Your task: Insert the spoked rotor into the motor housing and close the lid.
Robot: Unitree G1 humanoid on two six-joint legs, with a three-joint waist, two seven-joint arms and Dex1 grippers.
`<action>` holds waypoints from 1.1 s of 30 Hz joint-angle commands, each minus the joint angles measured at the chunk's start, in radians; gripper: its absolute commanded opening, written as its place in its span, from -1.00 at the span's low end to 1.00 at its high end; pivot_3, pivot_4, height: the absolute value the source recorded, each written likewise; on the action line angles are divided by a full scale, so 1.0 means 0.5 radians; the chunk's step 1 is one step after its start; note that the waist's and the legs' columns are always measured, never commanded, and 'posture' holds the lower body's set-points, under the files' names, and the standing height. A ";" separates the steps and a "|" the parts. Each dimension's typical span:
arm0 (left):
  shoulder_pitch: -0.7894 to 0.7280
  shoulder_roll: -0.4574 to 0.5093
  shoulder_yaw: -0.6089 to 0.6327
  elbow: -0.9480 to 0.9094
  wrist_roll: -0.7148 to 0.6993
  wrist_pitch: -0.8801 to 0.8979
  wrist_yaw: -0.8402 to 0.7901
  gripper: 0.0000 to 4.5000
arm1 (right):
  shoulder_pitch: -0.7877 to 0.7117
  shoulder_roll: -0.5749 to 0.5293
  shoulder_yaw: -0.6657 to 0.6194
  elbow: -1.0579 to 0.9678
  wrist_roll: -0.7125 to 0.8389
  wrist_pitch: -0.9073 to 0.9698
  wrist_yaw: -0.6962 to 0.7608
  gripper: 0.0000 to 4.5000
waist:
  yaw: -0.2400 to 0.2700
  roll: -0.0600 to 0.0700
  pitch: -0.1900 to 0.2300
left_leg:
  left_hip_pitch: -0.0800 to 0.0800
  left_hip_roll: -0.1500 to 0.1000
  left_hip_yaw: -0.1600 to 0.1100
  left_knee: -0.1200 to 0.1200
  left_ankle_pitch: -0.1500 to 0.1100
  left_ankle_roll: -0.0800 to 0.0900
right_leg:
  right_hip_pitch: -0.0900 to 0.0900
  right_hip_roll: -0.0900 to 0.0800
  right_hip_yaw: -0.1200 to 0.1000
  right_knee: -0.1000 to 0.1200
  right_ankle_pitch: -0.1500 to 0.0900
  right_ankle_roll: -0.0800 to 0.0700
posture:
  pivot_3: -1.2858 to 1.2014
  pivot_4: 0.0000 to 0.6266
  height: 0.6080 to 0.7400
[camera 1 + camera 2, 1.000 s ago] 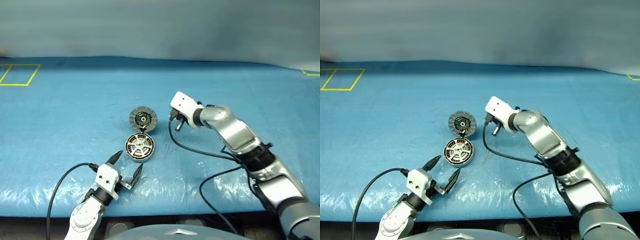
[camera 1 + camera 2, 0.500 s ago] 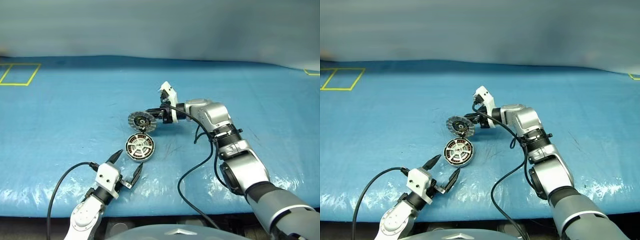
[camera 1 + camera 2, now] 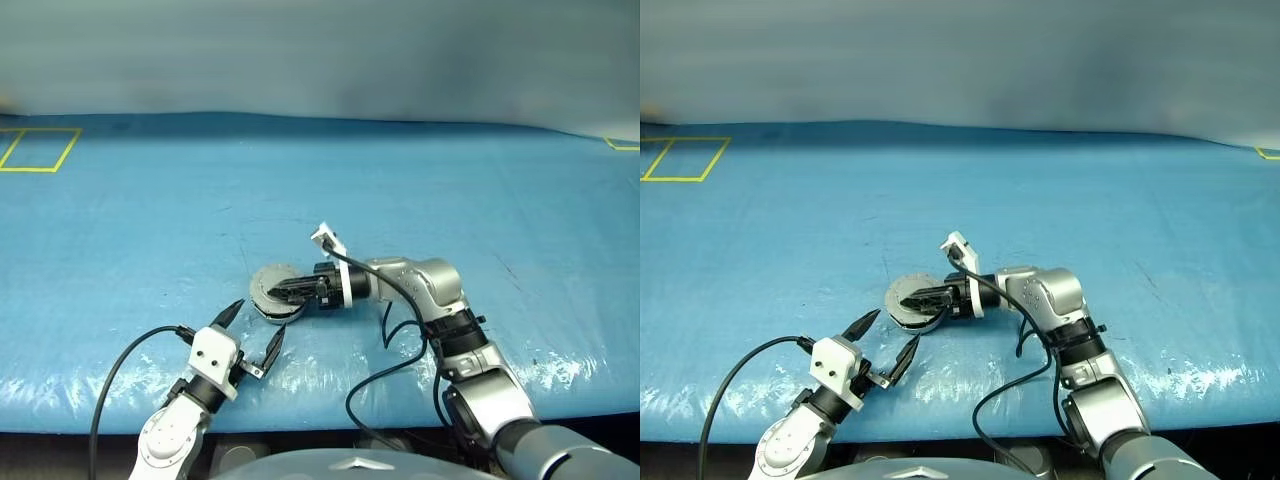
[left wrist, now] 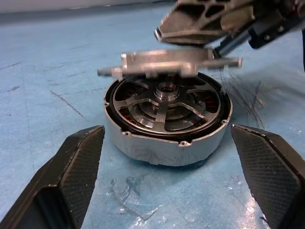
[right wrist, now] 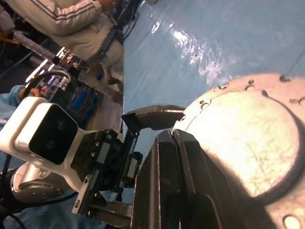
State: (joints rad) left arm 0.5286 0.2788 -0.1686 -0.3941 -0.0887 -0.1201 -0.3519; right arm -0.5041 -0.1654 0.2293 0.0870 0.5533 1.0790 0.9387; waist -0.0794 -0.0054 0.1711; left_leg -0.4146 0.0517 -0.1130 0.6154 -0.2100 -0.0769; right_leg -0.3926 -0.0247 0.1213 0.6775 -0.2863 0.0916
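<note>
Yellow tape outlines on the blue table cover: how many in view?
2. One yellow taped rectangle sits at the far left corner of the blue table cover; a second yellow tape corner peeks in at the far right edge. Others may lie beyond the picture.

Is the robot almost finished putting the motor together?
Nearly. The spoked rotor already sits inside the motor housing. The right claw, shut and empty, pushes the lid down over the housing, not yet seated. The left claw waits open nearby. Left to do: set the lid down flush and move the claw away.
</note>
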 commanded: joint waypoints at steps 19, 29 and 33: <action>-0.056 0.037 -0.002 -0.055 -0.034 0.031 -0.093 1.00 | 0.449 -0.306 0.531 -1.277 -0.619 -0.662 -0.817 0.32 | 0.012 -0.003 -0.002 | 0.000 0.001 0.001 0.002 0.001 -0.002 | 0.000 0.000 0.001 -0.001 -0.007 -0.004 | 0.03 -0.52 1.00; -0.015 0.029 0.014 -0.024 -0.028 -0.010 -0.084 1.00 | 0.469 -0.031 0.616 -0.829 -0.866 -0.899 -1.059 0.98 | 0.013 -0.004 -0.002 | 0.000 0.001 0.000 0.000 0.001 -0.002 | 0.000 0.000 0.000 -0.001 -0.003 0.004 | 0.03 -0.52 1.00; 0.020 0.025 0.020 -0.026 -0.022 -0.033 -0.075 1.00 | 0.491 -0.015 0.624 -0.775 -0.865 -0.885 -1.018 0.98 | 0.014 -0.004 -0.002 | 0.000 0.001 0.000 0.000 0.001 -0.002 | 0.000 0.000 0.000 -0.001 -0.003 0.004 | 0.03 -0.52 1.00</action>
State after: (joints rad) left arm 0.5312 0.2947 -0.1657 -0.3944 -0.0986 -0.1061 -0.3931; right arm -0.2611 -0.1800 0.5367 -0.3002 0.1226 0.6483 0.4180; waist -0.0722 -0.0075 0.1699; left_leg -0.4141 0.0523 -0.1127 0.6155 -0.2092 -0.0781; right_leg -0.3924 -0.0247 0.1215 0.6771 -0.2878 0.0932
